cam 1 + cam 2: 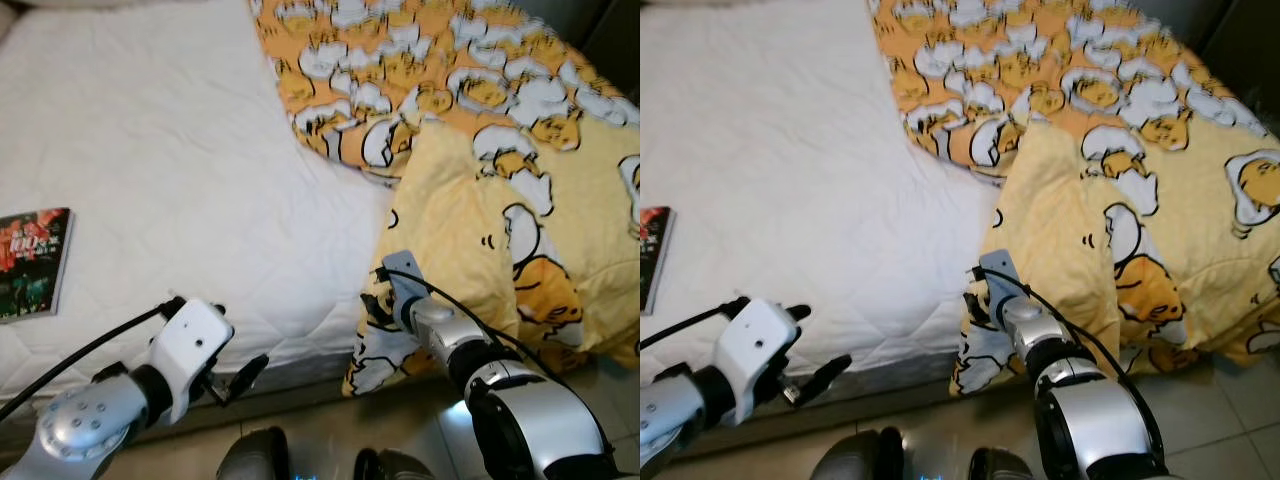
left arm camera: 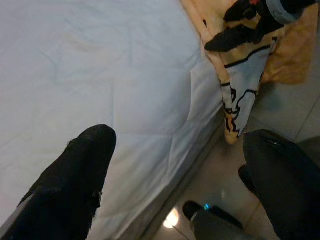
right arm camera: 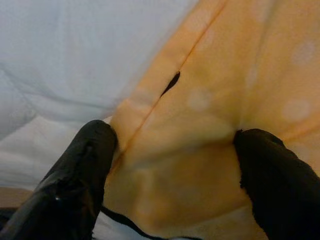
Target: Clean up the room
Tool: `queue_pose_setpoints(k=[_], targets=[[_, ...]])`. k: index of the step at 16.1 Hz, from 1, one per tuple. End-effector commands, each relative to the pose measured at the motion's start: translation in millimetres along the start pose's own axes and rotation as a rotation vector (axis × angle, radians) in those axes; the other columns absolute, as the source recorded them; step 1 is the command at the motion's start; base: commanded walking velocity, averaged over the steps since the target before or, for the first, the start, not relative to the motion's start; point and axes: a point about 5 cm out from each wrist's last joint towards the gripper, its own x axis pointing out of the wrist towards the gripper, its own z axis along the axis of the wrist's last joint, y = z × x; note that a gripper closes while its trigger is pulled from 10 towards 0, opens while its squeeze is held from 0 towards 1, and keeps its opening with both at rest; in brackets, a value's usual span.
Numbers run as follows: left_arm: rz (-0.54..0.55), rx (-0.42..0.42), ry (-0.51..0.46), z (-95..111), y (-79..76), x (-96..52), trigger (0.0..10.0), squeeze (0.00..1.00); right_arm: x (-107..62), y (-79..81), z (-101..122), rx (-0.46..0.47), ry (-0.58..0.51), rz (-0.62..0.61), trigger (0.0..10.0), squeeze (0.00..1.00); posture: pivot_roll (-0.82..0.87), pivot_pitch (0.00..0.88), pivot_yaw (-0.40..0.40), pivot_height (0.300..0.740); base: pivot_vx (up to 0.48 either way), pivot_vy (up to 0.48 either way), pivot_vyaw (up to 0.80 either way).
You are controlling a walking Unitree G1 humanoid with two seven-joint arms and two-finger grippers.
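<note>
Blanket (image 3: 200, 125) edge between right end effector (image 3: 170, 165) fingers

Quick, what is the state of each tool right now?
Left tool: open, empty, over the edge of the white mattress.
Right tool: open, fingers either side of a fold of the yellow blanket, not yet closed.

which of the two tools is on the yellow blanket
The right tool, its open fingers straddling the yellow blanket at the bed's edge. The left tool hangs open by the white mattress, touching nothing.
</note>
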Motion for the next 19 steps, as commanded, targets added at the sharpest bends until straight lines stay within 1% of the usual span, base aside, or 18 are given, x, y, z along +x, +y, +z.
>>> queue_pose_setpoints(k=[1, 3, 5, 11, 15, 17, 19], targets=[[0.013, 0.007, 0.011, 1.8, -0.3, -7.8, 10.0, 0.64, -0.1, 0.0, -6.2, 0.020, 0.016, 0.001, 0.0, 0.00, 0.22, 0.237, -0.021, 0.740, 0.000, 0.000, 0.00], [0.011, 0.001, 0.025, 1.3, -2.6, -12.4, 10.0, 0.64, -0.1, -0.3, -7.6, 0.015, 0.020, -0.002, 0.0, 0.00, 0.22, 0.242, -0.025, 0.740, 0.000, 0.000, 0.00], [0.011, -0.006, 0.028, 1.7, -4.9, -13.7, 10.0, 0.64, -0.2, 0.7, -10.0, 0.016, 0.023, 0.005, 0.0, 0.00, 0.22, 0.230, -0.028, 0.740, 0.000, 0.000, 0.00], [0.007, -0.022, 0.030, 4.3, -6.5, -13.9, 10.0, 0.65, -0.1, 2.0, -11.2, 0.019, 0.026, 0.016, 0.0, 0.00, 0.21, 0.217, -0.032, 0.740, 0.000, 0.000, 0.00], [0.006, -0.027, 0.033, 4.5, -6.9, -12.7, 10.0, 0.64, -0.7, -2.2, -10.5, 0.018, 0.022, 0.008, 0.0, 0.00, 0.21, 0.221, -0.036, 0.740, 0.000, 0.000, 0.00], [0.006, -0.031, 0.034, 4.3, -7.6, -12.2, 10.0, 0.65, -1.3, -6.0, -9.0, 0.031, 0.005, 0.002, 0.0, 0.00, 0.20, 0.212, -0.037, 0.740, 0.000, 0.000, 0.00], [0.007, -0.032, 0.032, 4.4, -7.4, -11.4, 10.0, 0.64, -1.4, -6.3, -8.3, 0.041, -0.002, 0.004, 0.0, 0.00, 0.20, 0.208, -0.038, 0.740, 0.000, 0.000, 0.00]])
